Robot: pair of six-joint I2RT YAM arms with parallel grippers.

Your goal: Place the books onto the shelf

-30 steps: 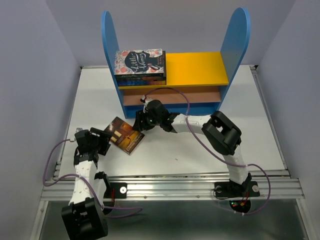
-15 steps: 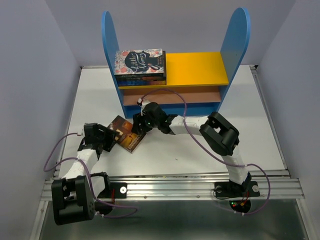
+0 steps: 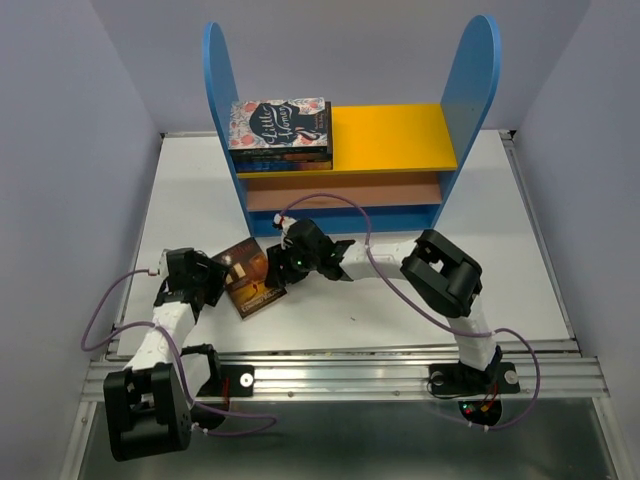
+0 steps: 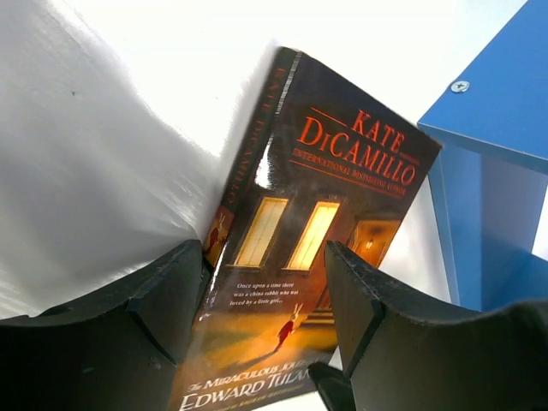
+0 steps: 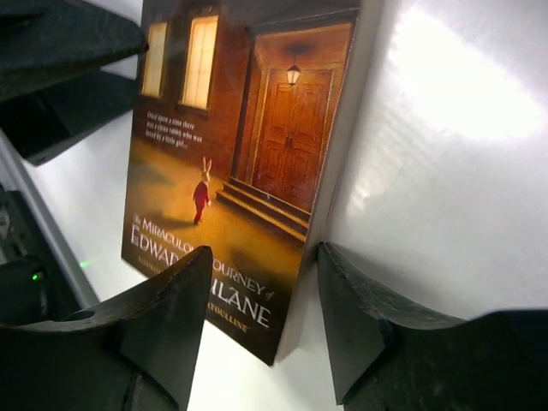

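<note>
One book (image 3: 252, 283) is found toward the counter's (image 3: 420, 300) front-left corner, hemmed between left tool (image 4: 261, 257) and right tool (image 5: 264, 257) — both spread apart, nothing clamped. Other books (image 3: 280, 125) are stacked on the shelf's (image 3: 470, 80) yellow board (image 3: 395, 135).

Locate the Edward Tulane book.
Top view: the book lies on the table, left of centre, between the left gripper and right gripper, just before the shelf.

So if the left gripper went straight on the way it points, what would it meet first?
The book: it is directly ahead, its near edge seemingly within the open left gripper, though depth is unclear.
</note>
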